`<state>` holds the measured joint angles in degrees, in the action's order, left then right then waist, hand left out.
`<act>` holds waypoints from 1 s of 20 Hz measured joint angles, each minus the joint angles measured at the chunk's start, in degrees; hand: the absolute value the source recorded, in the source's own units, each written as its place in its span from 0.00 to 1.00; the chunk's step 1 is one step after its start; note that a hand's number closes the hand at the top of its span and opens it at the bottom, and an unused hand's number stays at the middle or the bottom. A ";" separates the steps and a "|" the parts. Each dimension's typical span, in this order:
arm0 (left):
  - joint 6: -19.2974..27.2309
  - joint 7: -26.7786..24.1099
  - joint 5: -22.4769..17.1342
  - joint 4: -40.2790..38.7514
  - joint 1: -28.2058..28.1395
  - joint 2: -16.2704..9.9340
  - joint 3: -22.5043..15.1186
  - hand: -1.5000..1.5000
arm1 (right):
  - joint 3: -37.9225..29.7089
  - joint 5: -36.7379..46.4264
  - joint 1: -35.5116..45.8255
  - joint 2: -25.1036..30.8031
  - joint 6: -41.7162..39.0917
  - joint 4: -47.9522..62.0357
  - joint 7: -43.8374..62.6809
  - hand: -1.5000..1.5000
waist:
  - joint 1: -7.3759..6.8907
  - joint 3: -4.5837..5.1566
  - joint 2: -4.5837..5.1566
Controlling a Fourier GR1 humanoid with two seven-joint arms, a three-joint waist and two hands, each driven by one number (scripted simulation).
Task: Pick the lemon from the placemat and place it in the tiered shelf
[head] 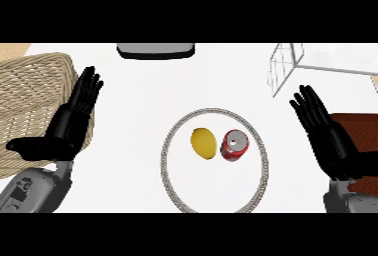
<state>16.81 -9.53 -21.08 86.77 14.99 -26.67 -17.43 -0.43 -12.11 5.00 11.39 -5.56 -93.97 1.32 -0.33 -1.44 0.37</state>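
Two hands in frame, both flat open with fingers straight, neither holding nor touching any item. Left hand [70, 120] sits at left of frame, fingers pointing up, thumb sticking out toward lower left; it overlaps the right edge of a woven wicker basket [29, 95] in the upper left, contact can't be told from this angle. Right hand [325, 135] sits at right of frame, fingers up and angled slightly left, well apart from the centre items. Grey forearms enter from the lower corners, cut off by the bottom edge.

Lemon [204, 143] lies on a round white placemat [171, 165] with a braided grey rim, centre of frame, slightly left of the mat's middle. Red can [235, 145] is just right of the lemon, silver top visible, standing upright; a narrow gap or contact between the two, can't tell which.

Tiered shelf [295, 65], white wire frame, upper right, cut off by the right edge; tiers hard to make out. Brown object [362, 127] behind the right hand, mostly hidden and cut off. Grey and dark item [156, 50] at top centre on the white surface [133, 100], cropped by the top edge, unidentifiable.
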 measured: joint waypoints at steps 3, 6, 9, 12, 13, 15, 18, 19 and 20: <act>0.00 3.22 -0.69 -2.26 -1.90 -0.06 0.16 0.50 | -1.02 1.67 2.25 1.16 1.04 -0.20 -0.32 1.00 | 0.06 0.73 -0.15; -0.16 8.04 -3.03 -6.12 -5.84 -0.33 0.40 0.50 | -2.77 5.43 4.24 4.14 2.59 -1.09 -2.33 1.00 | -0.12 1.11 -0.11; -0.44 11.77 -5.01 -8.85 -8.17 0.37 0.06 0.50 | -3.27 14.23 3.27 9.56 5.88 2.19 1.83 1.00 | -0.09 1.61 0.40; -1.64 13.21 -6.13 -10.42 -9.20 0.85 0.51 0.50 | -2.86 16.76 4.30 8.22 8.04 7.61 2.35 0.00 | -0.26 1.36 0.04; -2.23 13.95 -6.45 -10.59 -9.24 0.43 1.10 0.50 | -2.50 17.11 4.41 7.65 8.11 8.63 1.82 0.00 | -0.18 1.30 -0.10; -2.62 15.84 -6.74 -10.83 -8.93 0.45 1.68 0.50 | -2.33 16.84 5.14 8.13 6.21 9.90 0.39 0.00 | -0.02 1.20 -0.30; -3.08 16.00 -6.85 -10.48 -9.70 0.60 2.54 0.50 | -0.80 16.20 4.90 9.39 1.71 9.51 -0.64 0.00 | 0.15 1.14 -0.53; -3.07 16.20 -6.78 -10.69 -9.75 0.79 2.63 0.50 | -0.45 15.49 4.69 10.36 -0.28 7.95 0.30 0.00 | 0.32 1.11 -0.61; -3.20 16.39 -6.77 -10.77 -9.79 0.84 2.81 0.50 | 0.21 14.87 4.74 10.75 -1.91 6.51 1.50 0.00 | 0.40 1.10 -0.68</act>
<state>13.62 6.86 -27.85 76.00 5.20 -25.84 -14.61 -0.23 2.76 9.75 22.15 -7.47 -87.46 2.82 0.07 -0.34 -0.30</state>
